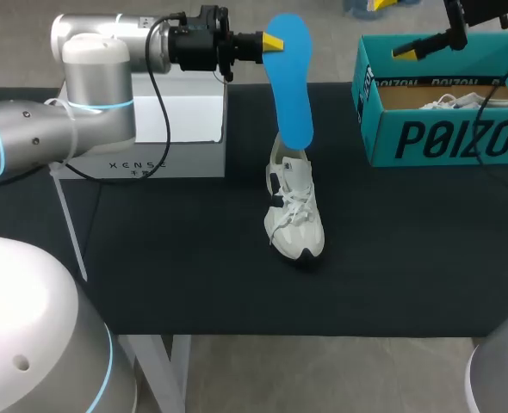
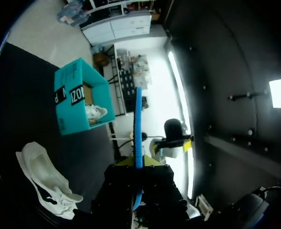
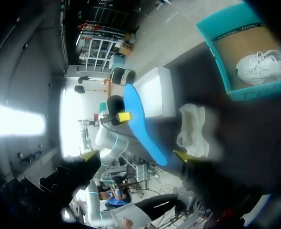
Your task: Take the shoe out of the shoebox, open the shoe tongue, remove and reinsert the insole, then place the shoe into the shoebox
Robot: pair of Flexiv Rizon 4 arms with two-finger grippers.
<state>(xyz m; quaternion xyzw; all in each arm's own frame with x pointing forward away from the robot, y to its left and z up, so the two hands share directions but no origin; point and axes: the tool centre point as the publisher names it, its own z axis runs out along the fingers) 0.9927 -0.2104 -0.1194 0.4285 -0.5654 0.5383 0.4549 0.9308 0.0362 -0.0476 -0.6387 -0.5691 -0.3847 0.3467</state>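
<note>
A white mesh sneaker (image 1: 295, 215) sits mid-way across the black table (image 1: 176, 267). A blue foam insole (image 1: 292, 82), gripped by the left gripper (image 1: 274, 41), hangs over its far end. A white cardboard box (image 1: 181, 120) is far left. A teal cardboard shoebox (image 1: 448, 138) is far right, with a second white sneaker (image 1: 448, 101) inside.

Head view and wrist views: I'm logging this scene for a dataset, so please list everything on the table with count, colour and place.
insole: one, blue, held upright above the table's middle, its lower end at the shoe's opening
shoe: one, white, standing on the table's middle
shoebox: one, teal, open, at the far right of the table
second shoe: one, white, inside the shoebox
white box: one, at the far left of the table
table: one, black
left hand: shut on the insole's upper end
right hand: open, empty, above the shoebox
</note>
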